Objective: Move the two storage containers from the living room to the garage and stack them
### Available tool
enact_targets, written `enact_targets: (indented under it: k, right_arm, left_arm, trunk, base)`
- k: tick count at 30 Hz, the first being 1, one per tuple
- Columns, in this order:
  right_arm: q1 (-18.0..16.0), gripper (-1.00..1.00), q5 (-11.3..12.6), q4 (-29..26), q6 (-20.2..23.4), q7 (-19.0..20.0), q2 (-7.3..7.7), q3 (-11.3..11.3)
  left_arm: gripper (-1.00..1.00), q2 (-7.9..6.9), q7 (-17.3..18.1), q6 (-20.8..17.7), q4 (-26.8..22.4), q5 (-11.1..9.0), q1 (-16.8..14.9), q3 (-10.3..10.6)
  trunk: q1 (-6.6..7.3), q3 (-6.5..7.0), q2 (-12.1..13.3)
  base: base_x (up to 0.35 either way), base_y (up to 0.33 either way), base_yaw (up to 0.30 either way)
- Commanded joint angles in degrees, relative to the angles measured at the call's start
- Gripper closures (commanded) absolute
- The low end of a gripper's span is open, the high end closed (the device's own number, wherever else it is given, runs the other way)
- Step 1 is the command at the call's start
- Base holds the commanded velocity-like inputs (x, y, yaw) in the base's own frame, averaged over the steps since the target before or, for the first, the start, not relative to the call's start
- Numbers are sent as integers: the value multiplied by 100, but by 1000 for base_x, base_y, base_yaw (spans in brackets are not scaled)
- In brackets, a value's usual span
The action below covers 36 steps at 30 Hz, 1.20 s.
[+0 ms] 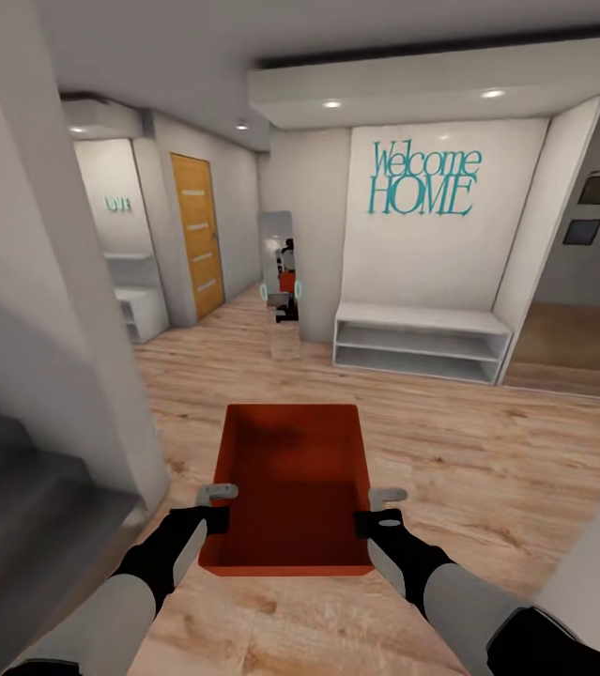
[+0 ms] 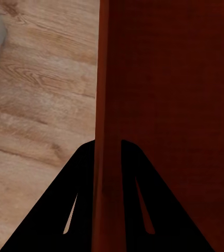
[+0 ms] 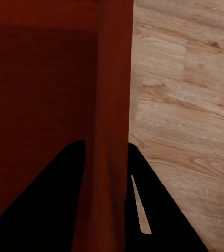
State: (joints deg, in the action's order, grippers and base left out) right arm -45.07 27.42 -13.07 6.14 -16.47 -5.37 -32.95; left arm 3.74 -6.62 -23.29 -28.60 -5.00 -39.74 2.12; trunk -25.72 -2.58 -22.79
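Observation:
I hold one orange-red topless storage container level in front of me, above light wood plank flooring. My left gripper is shut on its left wall near the near corner. My right gripper is shut on its right wall opposite. In the left wrist view the thin wall runs between the two dark fingers of the left gripper. The right wrist view has the same grip: the right gripper pinches the container wall. The container is empty. The garage is out of view.
I am in an entry hall. A grey staircase and a white wall corner stand close on my left. Ahead are a white shelf bench under a "Welcome HOME" sign, a standing mirror and a wooden door. Open flooring lies ahead and right.

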Motion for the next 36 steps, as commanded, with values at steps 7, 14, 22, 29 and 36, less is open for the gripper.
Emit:
enact_targets:
  k: [7, 14, 22, 29, 36]
  right_arm:
    - [-1, 100, 35, 6, 36, -182, 0, 43]
    - [-1, 100, 35, 6, 36, -182, 0, 43]
    - [-1, 100, 35, 6, 36, -182, 0, 43]
    - [-1, 100, 35, 6, 36, -182, 0, 43]
    - [-1, 100, 35, 6, 36, -182, 0, 43]
  left_arm:
    - [100, 2, -71, -45, -41, 158, -7, -102]
    - [100, 1, -72, -45, -41, 158, -7, -106]
    - [100, 3, -71, -45, -41, 158, -7, -105]
    - [100, 2, -70, -45, -41, 158, -7, -104]
    - [100, 3, -70, -45, -41, 158, -7, -100]
  trunk:
    - [-7, -13, -13]
    - [-7, -13, -13]
    - [-7, -13, -13]
    - [-7, -13, -13]
    - [-7, -13, -13]
  base:
    - [323, 0, 2]
    - [323, 0, 0]
    - [323, 0, 0]
    - [323, 0, 0]
    - [323, 0, 0]
